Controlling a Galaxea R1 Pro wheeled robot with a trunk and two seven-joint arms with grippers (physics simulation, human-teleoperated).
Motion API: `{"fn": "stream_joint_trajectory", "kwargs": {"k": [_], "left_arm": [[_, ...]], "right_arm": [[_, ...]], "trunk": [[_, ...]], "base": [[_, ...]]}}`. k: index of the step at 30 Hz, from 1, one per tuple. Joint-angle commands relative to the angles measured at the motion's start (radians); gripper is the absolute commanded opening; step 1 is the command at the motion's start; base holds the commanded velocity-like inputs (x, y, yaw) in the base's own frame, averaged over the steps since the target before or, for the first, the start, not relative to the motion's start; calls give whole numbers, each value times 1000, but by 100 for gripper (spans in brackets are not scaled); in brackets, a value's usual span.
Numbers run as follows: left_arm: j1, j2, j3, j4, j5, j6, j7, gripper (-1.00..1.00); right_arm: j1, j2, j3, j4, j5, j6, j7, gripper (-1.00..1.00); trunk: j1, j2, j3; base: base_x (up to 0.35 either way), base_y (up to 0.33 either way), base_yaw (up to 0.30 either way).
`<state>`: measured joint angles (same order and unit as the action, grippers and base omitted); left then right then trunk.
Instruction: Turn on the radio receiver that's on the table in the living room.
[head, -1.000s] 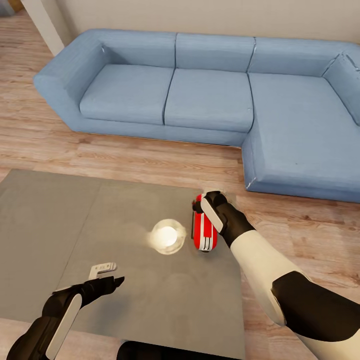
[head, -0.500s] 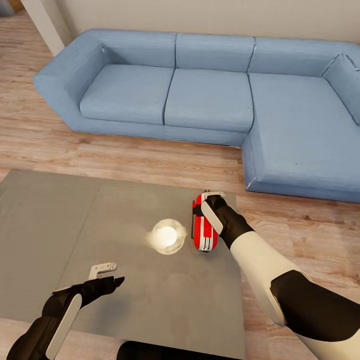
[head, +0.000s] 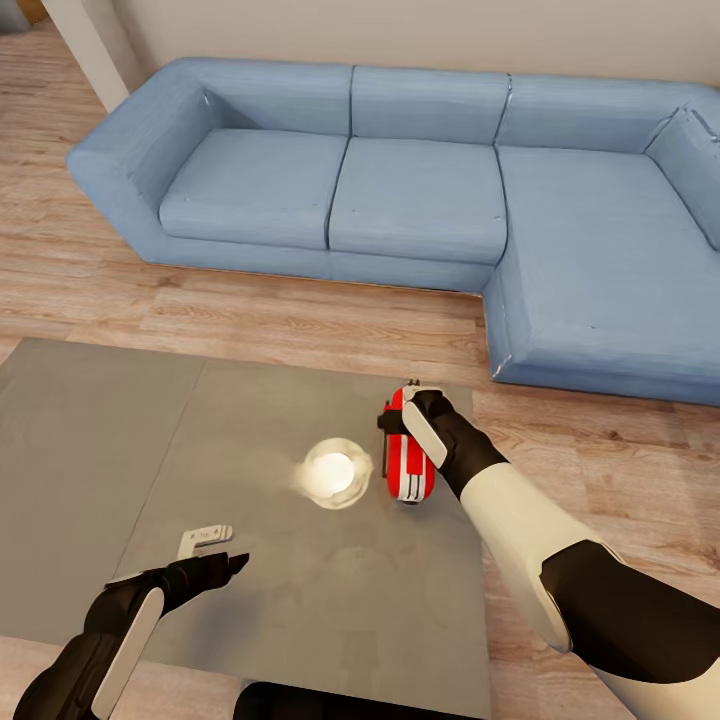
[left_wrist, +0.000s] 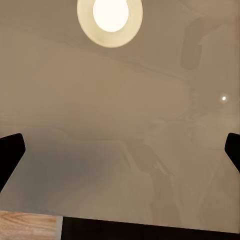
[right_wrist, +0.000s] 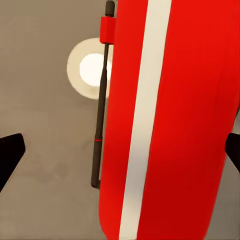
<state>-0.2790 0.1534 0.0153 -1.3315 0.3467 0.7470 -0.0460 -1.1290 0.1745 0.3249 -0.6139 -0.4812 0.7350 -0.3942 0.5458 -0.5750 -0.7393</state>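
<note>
Right gripper (head: 412, 398) is sitting over the far end of the radio (head: 408, 462); from the head view I am not seeing its fingers clearly. In the right wrist view the two dark fingertips (right_wrist: 10, 152) are standing at opposite edges of the picture, spread wide, with the radio's (right_wrist: 170, 120) red body and one white stripe lying between them. I cannot tell whether either tip is touching the casing. A thin dark antenna (right_wrist: 100, 120) is running along the radio's side, clipped by a small red bracket near one end. No writing or brand is readable on the casing.

The radio is standing on the table (head: 120, 440) near its right edge, just beside a round bright reflection (head: 331, 474) in the glossy top. I am seeing that same glow in the left wrist view (left_wrist: 110, 17).

Left gripper (head: 205, 545) is hovering low over the near part of the table, well apart from the radio, fingers spread and holding nothing; its dark tips (left_wrist: 10, 152) are showing at both edges of its wrist view.

A blue sofa (head: 420, 190) is standing on the wood floor (head: 300, 315) beyond the table.
</note>
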Motion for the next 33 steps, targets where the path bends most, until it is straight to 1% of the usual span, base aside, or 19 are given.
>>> {"fn": "stream_joint_trajectory", "kwargs": {"k": [1,20,23,28,33], "left_arm": [[0,0,0,0,0,0,0,100],[0,0,0,0,0,0,0,100],[0,0,0,0,0,0,0,100],[0,0,0,0,0,0,0,100],[0,0,0,0,1,0,0,100]], "right_arm": [[0,0,1,0,0,-1,4,100],[0,0,5,4,7,-13,8,100],[0,0,6,47,7,-27,9,100],[0,0,9,109,8,-77,12,100],[0,0,9,127,10,-88,12,100]], "trunk": [[0,0,0],[0,0,0],[0,0,0],[0,0,0],[0,0,0]], "base": [[0,0,0],[0,0,0],[0,0,0],[0,0,0],[0,0,0]]}}
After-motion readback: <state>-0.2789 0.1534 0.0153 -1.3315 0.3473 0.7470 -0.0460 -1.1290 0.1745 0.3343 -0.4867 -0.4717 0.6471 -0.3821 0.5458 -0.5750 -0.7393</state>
